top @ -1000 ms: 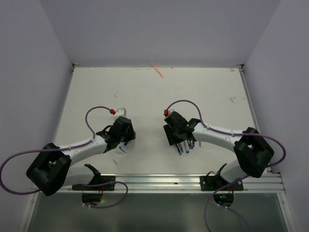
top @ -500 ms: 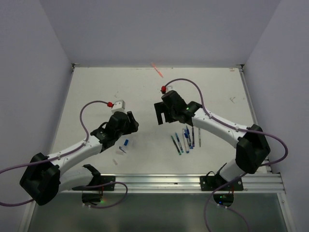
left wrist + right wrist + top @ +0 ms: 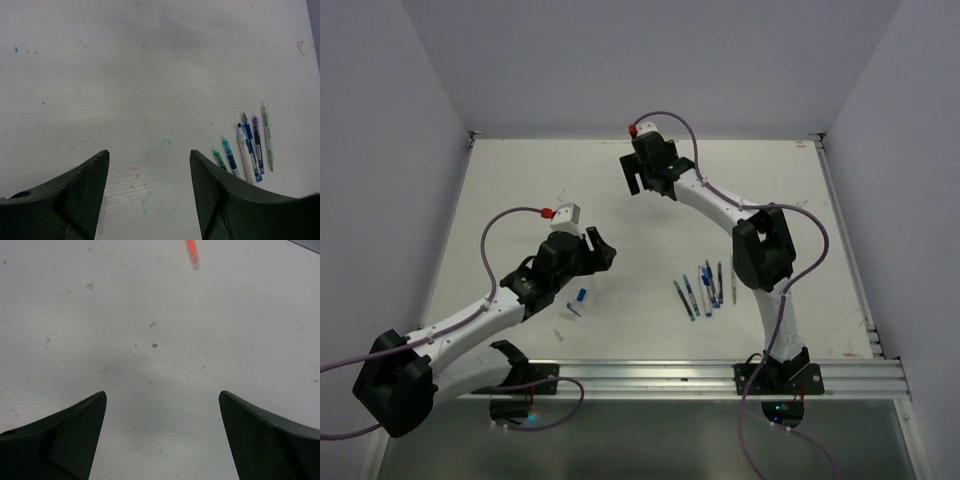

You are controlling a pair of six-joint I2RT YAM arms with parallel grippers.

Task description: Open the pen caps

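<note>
White tabletop (image 3: 500, 180) — scuffed, ink-flecked — boxed by plain pale walls (image 3: 650, 60) on three sides, aluminium rail (image 3: 650, 378) along near edge.

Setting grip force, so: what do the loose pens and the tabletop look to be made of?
The pens look like thin plastic: translucent barrels with blue, green and purple showing through, gloss too small to judge. The tabletop looks like matte white laminate or painted board, with faint grain lines, scuffs and ink marks; which one is unclear.
</note>
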